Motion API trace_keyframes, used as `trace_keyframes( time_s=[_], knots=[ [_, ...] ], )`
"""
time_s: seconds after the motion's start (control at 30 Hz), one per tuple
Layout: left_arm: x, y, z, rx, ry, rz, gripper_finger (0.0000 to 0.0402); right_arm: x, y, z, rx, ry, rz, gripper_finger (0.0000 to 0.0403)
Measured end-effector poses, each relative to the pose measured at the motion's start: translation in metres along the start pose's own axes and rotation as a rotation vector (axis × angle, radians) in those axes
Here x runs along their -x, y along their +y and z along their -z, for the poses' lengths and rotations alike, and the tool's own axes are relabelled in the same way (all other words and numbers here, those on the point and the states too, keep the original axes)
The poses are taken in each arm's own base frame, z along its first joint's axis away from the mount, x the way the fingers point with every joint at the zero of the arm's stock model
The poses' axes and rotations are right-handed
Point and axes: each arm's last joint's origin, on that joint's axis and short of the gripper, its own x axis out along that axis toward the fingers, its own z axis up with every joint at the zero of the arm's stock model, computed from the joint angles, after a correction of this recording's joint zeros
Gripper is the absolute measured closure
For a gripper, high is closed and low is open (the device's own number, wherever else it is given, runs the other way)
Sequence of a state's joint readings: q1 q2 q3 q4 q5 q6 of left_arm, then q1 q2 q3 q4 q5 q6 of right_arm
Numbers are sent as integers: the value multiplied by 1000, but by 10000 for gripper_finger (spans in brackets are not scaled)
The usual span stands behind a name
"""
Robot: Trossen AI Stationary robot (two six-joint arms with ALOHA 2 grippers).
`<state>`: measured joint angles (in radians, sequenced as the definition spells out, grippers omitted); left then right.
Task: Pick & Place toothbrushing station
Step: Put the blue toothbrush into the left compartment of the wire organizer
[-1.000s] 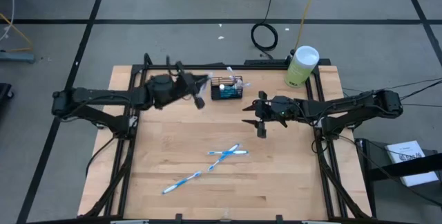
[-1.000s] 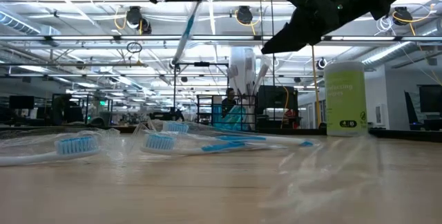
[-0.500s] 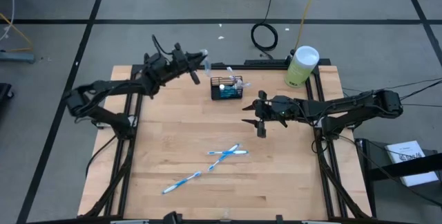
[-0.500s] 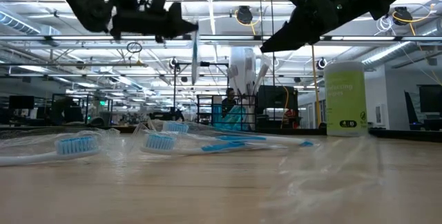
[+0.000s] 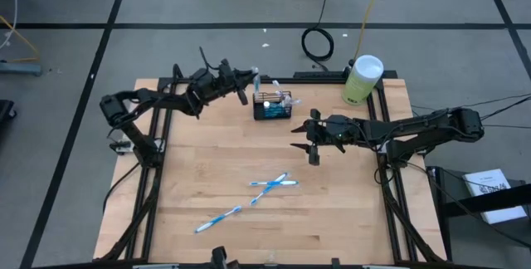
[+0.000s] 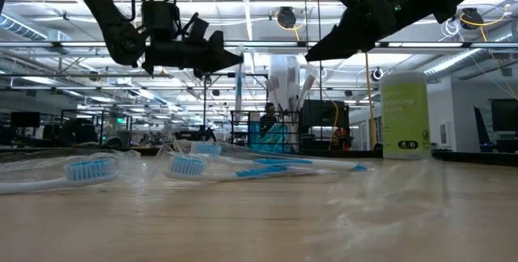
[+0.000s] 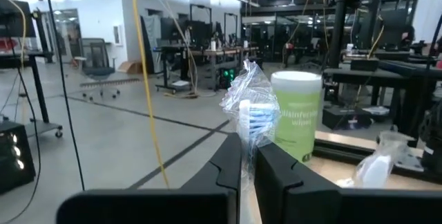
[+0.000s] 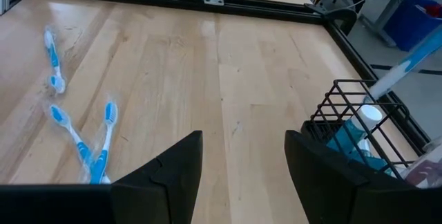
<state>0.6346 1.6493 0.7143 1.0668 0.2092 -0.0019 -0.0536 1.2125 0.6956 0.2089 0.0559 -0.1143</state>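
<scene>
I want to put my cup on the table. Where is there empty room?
The wood to the left of the toothbrushes is bare, out to the table edge. So is the near right corner. It is crowded at the far edge: the basket, left gripper holding a wrapped toothbrush, right gripper, and green tub.

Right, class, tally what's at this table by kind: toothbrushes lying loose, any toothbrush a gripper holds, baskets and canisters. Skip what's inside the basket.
Loose toothbrushes: 3
Held toothbrush, in the left gripper: 1
Wire basket: 1
Green canister: 1
Total: 6
</scene>
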Motion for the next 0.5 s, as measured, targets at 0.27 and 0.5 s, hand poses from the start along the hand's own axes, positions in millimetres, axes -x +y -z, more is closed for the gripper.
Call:
trace_keyframes(
  time_s=[0.27, 0.5],
  knots=[
    [-2, -6, 7, 19, 38, 32, 379, 0, 0, 1, -13, 5, -1, 206],
    [-3, -10, 6, 9, 35, -28, 286, 0, 0, 1, -20, 9, -1, 206]
  ],
)
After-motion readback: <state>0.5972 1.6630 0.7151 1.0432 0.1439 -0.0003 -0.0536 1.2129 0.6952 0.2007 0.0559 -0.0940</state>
